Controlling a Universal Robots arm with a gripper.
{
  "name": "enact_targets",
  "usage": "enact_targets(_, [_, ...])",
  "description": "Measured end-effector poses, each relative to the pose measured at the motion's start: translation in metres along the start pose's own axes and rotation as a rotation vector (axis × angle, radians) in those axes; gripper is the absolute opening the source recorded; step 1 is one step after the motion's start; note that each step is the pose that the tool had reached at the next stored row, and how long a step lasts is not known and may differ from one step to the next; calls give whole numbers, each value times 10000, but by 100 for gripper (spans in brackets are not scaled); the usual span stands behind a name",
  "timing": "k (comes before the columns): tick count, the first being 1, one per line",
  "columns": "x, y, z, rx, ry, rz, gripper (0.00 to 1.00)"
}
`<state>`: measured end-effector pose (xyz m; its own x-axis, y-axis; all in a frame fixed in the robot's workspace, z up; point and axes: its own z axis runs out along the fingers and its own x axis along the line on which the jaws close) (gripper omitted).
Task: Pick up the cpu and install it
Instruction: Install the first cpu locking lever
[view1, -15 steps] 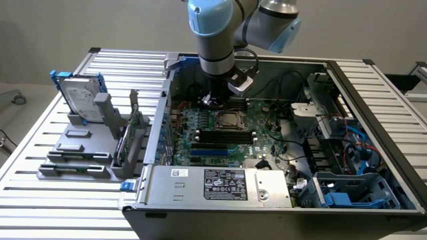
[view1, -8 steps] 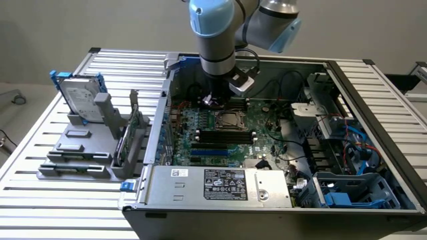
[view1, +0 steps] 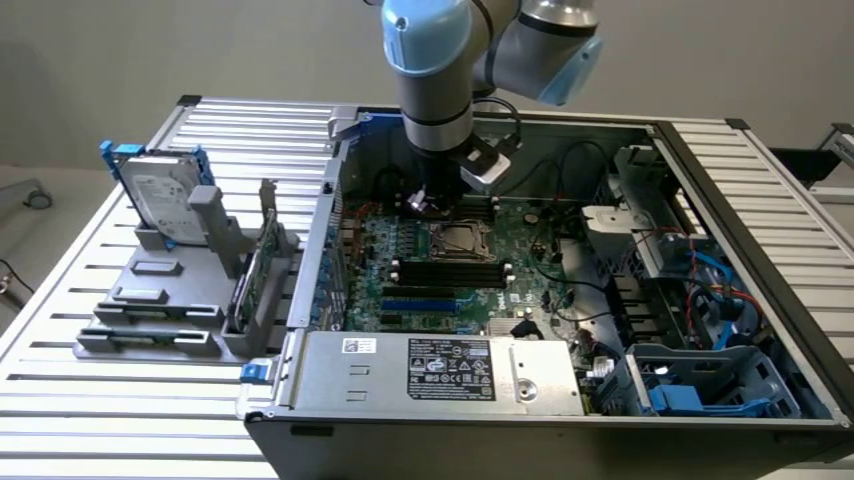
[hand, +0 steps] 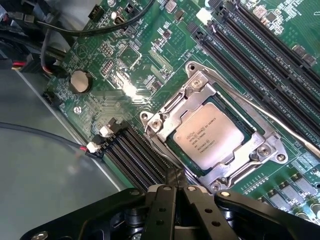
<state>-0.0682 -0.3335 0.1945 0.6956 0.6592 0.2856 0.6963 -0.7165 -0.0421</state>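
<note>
The cpu, a small square chip with a dull silver printed top, lies flat inside the socket, whose metal frame stands around it. My gripper hovers just beside the socket's edge, its black fingers pressed together with nothing between them. In the exterior view my gripper hangs low inside the open computer case, just behind the socket on the green motherboard.
A silver hard drive with blue brackets stands on a grey fixture at the exterior view's left. Case walls, black cables, memory slots and the power supply crowd around the socket.
</note>
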Motion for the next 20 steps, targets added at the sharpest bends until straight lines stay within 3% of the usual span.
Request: enact_targets(20, [36, 38, 16, 2, -16, -8, 11])
